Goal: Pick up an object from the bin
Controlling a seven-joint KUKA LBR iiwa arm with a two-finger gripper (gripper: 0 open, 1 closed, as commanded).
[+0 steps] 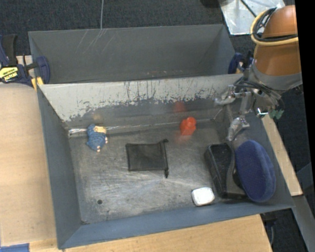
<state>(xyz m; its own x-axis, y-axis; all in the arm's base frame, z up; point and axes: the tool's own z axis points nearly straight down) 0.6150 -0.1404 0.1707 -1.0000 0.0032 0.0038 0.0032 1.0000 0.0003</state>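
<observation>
The tool (237,121) hangs at the right side of the grey bin (60,161), close to the right wall. Whether it is open or closed cannot be told, and nothing shows in its grip. Just nearward of it lie a dark blue oval cushion (257,171) and a black case (220,166), touching each other. A small white block (203,196) lies beside them. Leftward are an orange lump (188,126), a flat black pouch (146,155) and a blue-and-yellow figure (96,137).

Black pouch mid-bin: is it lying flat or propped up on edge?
Flat. The black pouch lies spread on the bin floor, its whole rectangular face showing, apart from the other things.
</observation>
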